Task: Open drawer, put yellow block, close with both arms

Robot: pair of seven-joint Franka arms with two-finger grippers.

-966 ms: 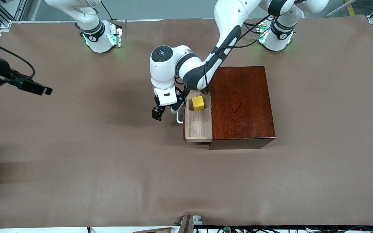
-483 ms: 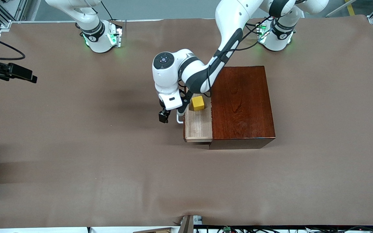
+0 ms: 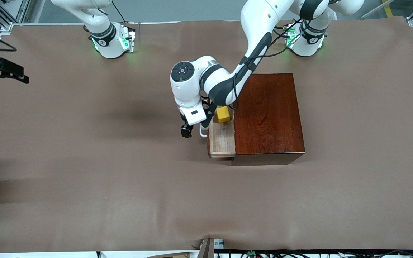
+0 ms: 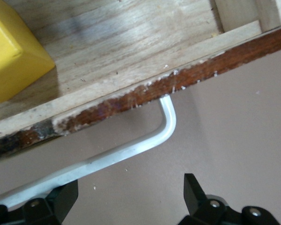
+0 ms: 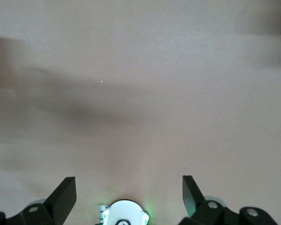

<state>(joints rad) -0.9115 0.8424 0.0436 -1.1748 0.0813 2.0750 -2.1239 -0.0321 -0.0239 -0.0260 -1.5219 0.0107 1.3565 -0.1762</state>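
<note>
The drawer stands partly out of the dark wooden box, on the side toward the right arm's end of the table. The yellow block lies inside it, at the end nearer the robots' bases. In the left wrist view the block rests on the drawer's pale floor. My left gripper hangs open just in front of the white handle. The handle runs close by one fingertip, and nothing sits between the fingers. My right gripper is open over the table's edge at the right arm's end.
Brown cloth covers the table. The right wrist view shows bare cloth and the right arm's green-lit base. That same base and the left arm's base stand along the table's edge farthest from the front camera.
The drawer has slid partly back into the box as my left gripper moved against its handle. My right gripper has drawn away toward the table's edge.
</note>
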